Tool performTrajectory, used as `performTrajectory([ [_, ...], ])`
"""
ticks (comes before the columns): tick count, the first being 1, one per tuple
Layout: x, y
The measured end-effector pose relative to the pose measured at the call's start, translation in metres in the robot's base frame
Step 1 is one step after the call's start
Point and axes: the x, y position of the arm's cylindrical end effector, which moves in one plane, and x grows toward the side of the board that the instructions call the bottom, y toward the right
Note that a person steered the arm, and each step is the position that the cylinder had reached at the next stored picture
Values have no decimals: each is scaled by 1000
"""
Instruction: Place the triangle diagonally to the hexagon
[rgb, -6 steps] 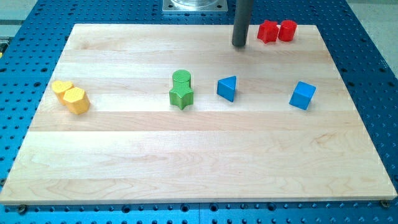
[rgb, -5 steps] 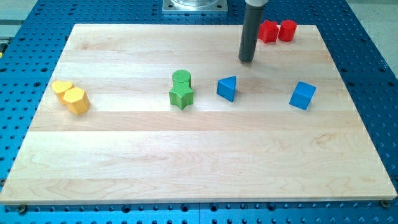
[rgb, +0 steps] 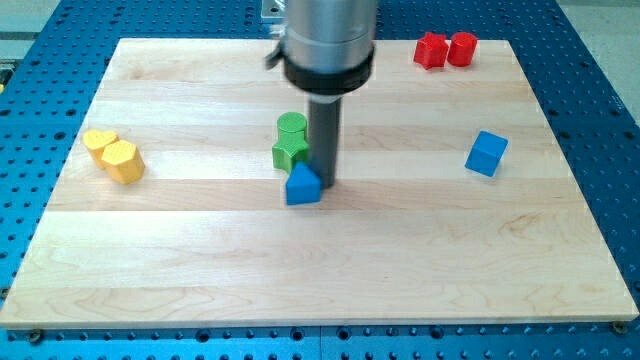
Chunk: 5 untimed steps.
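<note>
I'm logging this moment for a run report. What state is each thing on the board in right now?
my tip: down on the board, against the blue triangle's right side
blue triangle: upright, just below the green star
green star: flat, touching the green cylinder
green cylinder: upright
yellow hexagon: flat, touching the other yellow block
blue cube: alone, at the view's right
red blocks: side by side, touching, top right

You see a pale maple wooden board (rgb: 200, 260) with faint grain stripes on a blue perforated metal table (rgb: 600, 120). On it: a blue triangle block (rgb: 303, 185), blue cube (rgb: 486, 153), two green (rgb: 291, 152), two red (rgb: 445, 49), two yellow blocks (rgb: 114, 155); a dark grey rod (rgb: 322, 140).
</note>
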Motion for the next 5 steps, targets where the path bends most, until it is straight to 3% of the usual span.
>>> performTrajectory([
  [2,51,-75],
  [5,57,-92],
])
